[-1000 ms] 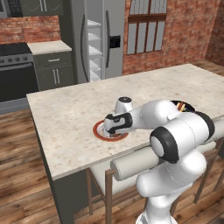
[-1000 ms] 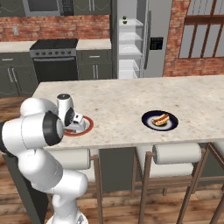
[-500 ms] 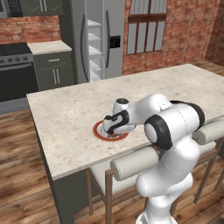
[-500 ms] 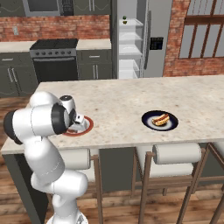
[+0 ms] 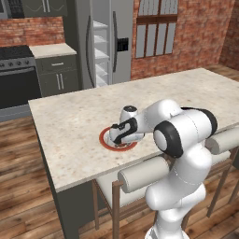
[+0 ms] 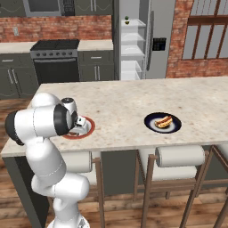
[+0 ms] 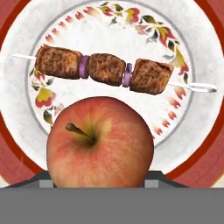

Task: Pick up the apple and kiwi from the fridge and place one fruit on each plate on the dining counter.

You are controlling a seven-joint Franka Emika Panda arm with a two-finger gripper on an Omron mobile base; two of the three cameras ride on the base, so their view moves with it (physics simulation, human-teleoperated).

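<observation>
Apple held low over the red-rimmed plate on the dining counter.

In the hand view, the apple (image 7: 100, 142) fills the lower centre, stem toward the camera, clamped between the gripper's (image 7: 99, 183) jaws; above it a meat skewer (image 7: 105, 70) lies across the white plate (image 7: 183, 52). In the right base view the black plate (image 6: 174, 127) sits right of centre, with the fridge (image 6: 151, 40) open at the top.
</observation>
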